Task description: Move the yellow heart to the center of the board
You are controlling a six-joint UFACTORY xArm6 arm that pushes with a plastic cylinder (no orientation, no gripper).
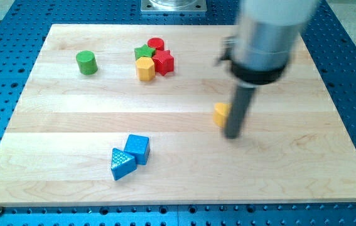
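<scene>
The yellow heart (221, 114) lies on the wooden board (71, 119), a little right of the board's middle; the rod hides its right part, so its shape is hard to make out. My tip (232, 135) rests on the board just right of and slightly below the yellow heart, touching or nearly touching its right side. The arm's grey body (267, 37) hangs over the board's upper right.
A cluster at the view's top middle holds a green star (143, 51), a red cylinder (156, 44), a red star-like block (163, 62) and a yellow hexagon (144, 69). A green cylinder (86, 62) stands upper left. A blue cube (137, 147) and blue triangle (121, 164) sit lower left.
</scene>
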